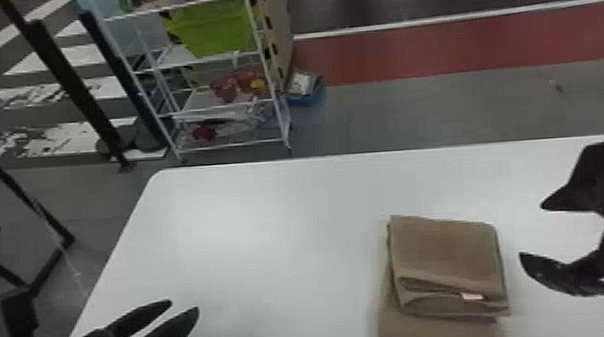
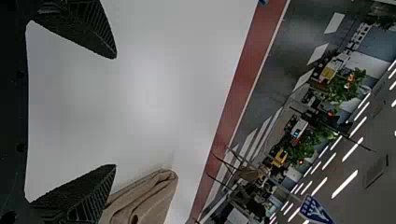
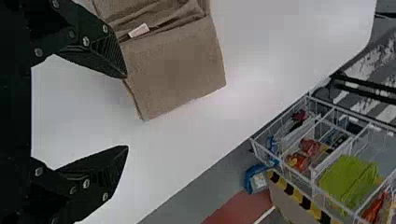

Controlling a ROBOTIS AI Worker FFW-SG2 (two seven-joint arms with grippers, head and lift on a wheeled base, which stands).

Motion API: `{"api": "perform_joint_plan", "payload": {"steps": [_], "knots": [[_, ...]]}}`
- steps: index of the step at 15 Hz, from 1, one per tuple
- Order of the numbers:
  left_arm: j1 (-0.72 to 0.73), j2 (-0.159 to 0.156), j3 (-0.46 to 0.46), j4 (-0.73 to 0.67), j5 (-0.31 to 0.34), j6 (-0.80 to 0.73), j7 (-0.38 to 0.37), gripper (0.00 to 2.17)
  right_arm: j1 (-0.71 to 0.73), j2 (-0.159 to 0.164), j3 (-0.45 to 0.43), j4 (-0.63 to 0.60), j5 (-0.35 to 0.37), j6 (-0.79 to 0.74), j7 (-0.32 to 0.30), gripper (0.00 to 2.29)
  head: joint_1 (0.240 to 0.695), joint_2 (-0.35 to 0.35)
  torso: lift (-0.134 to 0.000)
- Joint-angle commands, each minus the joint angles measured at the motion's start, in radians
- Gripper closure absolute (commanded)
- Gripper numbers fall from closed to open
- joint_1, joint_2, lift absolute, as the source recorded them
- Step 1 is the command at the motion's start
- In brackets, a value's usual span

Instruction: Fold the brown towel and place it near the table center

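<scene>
Brown towel point(image 1: 446, 252): lower right of the head view, resting on the tabletop point(image 1: 270, 232); folded into a compact, layered stack. One section extends from beneath the stack toward the bottom edge of the frame.
White tag point(image 1: 472, 296): on the towel's folded side that faces the bottom of the frame.
Left end effector point(image 1: 183, 307): lower left of the head view, well apart from the towel. Fingers spread, with nothing between them; the left wrist view shows a wide gap between the two ribbed pads point(image 2: 100, 196).
Right end effector point(image 1: 531, 230): right edge of the head view, near the towel's right side. Fingers spread wide, with nothing gripped.
Tabletop: white, with a rounded corner left of the frame's center; its far edge runs across the middle of the frame to the right edge.
Wire rack point(image 1: 271, 82): upper left to upper center of the frame, beyond the tabletop; carries a green bin point(image 1: 217, 30).
Blue container point(image 1: 307, 99): on the floor, just beside the rack.
Red floor strip point(image 1: 434, 52): upper right of the frame.
</scene>
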Motion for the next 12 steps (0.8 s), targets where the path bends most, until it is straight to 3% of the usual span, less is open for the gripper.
{"api": "perform_joint_plan", "payload": {"steps": [1, 5, 12], "knots": [[0.000, -0.006, 0.015, 0.005, 0.011, 0.000, -0.001, 0.04, 0.002, -0.070, 0.160, 0.020, 0.129, -0.020, 0.003, 0.07, 0.695, 0.258, -0.122], [-0.005, -0.006, 0.022, 0.024, 0.012, -0.018, 0.003, 0.04, -0.015, -0.078, 0.257, 0.129, 0.195, -0.035, 0.003, 0.09, 0.695, 0.339, -0.122], [-0.012, -0.006, 0.023, 0.044, 0.012, -0.040, 0.005, 0.04, -0.082, -0.067, 0.364, 0.265, 0.265, -0.032, 0.003, 0.13, 0.695, 0.350, -0.122]]}}
